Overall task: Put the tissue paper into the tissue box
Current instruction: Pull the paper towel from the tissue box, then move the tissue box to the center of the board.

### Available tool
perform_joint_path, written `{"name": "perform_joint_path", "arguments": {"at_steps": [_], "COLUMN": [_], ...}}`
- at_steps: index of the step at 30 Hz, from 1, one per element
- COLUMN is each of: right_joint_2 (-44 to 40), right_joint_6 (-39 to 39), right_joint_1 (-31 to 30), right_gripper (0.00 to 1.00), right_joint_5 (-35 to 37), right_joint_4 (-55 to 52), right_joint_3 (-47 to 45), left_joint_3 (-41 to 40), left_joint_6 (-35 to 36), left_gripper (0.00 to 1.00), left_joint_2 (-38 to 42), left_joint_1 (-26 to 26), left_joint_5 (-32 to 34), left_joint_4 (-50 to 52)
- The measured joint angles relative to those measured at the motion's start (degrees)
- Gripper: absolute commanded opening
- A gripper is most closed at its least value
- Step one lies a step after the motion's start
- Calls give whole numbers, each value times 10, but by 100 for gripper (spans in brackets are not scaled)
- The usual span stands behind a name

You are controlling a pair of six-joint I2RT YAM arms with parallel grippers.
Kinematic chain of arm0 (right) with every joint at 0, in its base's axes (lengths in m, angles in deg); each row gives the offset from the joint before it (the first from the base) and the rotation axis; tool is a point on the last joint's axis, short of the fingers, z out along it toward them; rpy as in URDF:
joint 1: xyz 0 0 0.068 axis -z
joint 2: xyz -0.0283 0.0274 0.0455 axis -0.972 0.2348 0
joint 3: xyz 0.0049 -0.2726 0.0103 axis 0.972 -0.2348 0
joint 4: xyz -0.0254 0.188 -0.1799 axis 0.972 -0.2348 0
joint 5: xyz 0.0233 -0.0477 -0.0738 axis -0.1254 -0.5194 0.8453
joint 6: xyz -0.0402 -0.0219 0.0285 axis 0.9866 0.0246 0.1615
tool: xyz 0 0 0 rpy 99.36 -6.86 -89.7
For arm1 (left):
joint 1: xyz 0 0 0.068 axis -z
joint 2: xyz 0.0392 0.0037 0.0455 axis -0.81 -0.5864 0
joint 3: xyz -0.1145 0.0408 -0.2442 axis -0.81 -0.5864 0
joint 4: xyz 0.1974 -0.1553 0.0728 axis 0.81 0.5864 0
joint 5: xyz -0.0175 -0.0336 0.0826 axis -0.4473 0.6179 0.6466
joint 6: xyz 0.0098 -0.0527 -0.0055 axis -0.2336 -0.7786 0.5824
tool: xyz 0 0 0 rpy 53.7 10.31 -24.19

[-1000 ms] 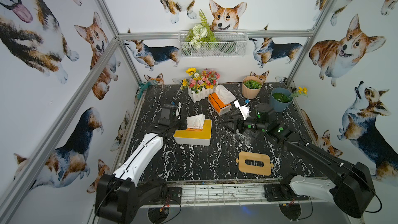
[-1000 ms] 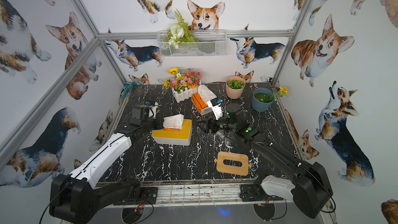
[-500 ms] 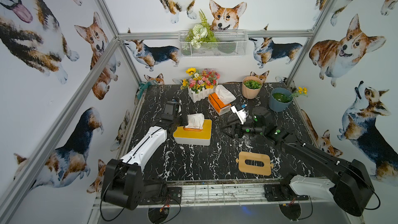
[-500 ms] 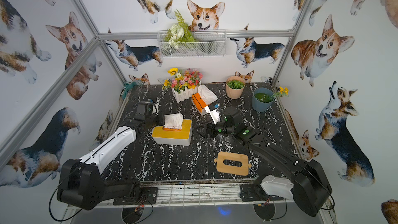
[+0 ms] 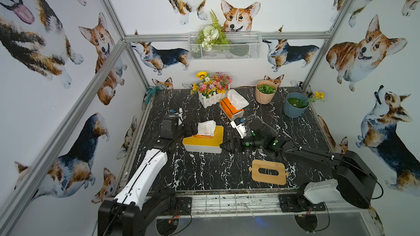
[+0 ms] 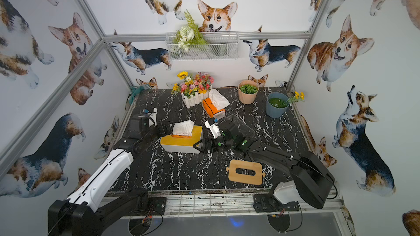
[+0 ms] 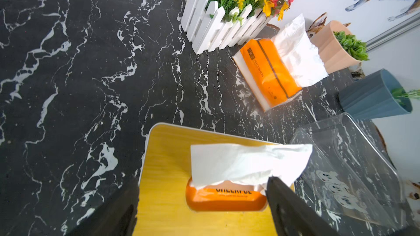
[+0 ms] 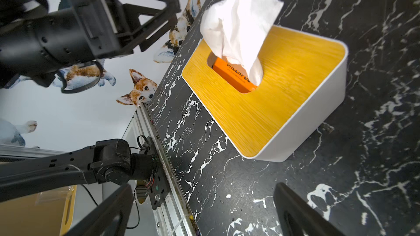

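Noted left gripper splayed wide, clamping nothing. One finger has its tip at the edge of the tissue paper; cannot tell whether it touches.

Saw tissue paper standing crumpled out of the slot of the tissue box, straight ahead of the left fingers. Lower end tucked down in the slot against an orange pack.

Found tissue box, white walls with a yellow wood-grain top, flat on the black marble table, lying between the two grippers in both top views.

Logged right gripper likewise released: fingers far apart, empty, well above the table, just short of the box's near corner.

Beyond the left gripper, past the box: a second tissue pack on its side, just beside a white picket planter.

Off to one side of the same gripper: clear plastic box.

Back toward the right arm's base: loose wooden lid, flat on the table.
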Motion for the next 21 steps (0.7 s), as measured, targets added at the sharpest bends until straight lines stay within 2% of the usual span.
{"name": "perform_joint_path", "arguments": {"at_steps": [6,10,16,21], "right_joint_2": [59,90,133,171], "right_joint_6": [-54,-82,-110,-122], "right_joint_1": [-19,-21,-21,-17], "right_gripper": [100,100,100,100], "right_joint_5": [28,40,40,53], "right_joint_4": [40,63,98,97], "right_joint_3": [1,5,27,68], "left_joint_3": [-94,-144,-168,-165], "left_joint_6": [-45,-87,-155,-191], "left_gripper": [100,100,100,100], "left_joint_2": [49,54,5,-38], "left_joint_1": [-83,-130,-143,-141], "left_joint_5": [-73,-140,-225,-229], "left_joint_4": [-21,-69,-166,-249]}}
